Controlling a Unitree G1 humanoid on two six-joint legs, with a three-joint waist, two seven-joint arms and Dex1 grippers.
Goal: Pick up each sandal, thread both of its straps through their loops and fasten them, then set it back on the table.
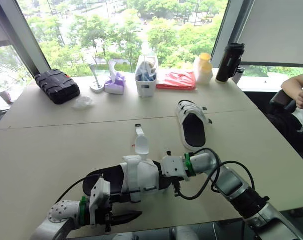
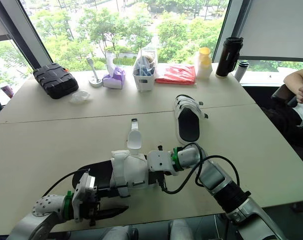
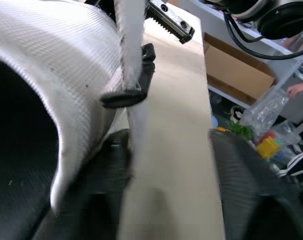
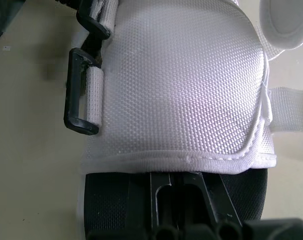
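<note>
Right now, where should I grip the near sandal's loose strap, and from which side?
Probably the rounded free end of the loose strap, from above, jaws across its width: it juts from the near sandal on its far side, over the table.

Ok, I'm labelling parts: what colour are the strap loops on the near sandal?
Black strap loops on the sandal, against its white upper; clearest in right wrist view.

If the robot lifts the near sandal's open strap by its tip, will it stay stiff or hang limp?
Probably limp: the open strap lies flat on the table, thin like webbing. It looks light, so lifting should be easy. Its woven texture may help grip.
</note>
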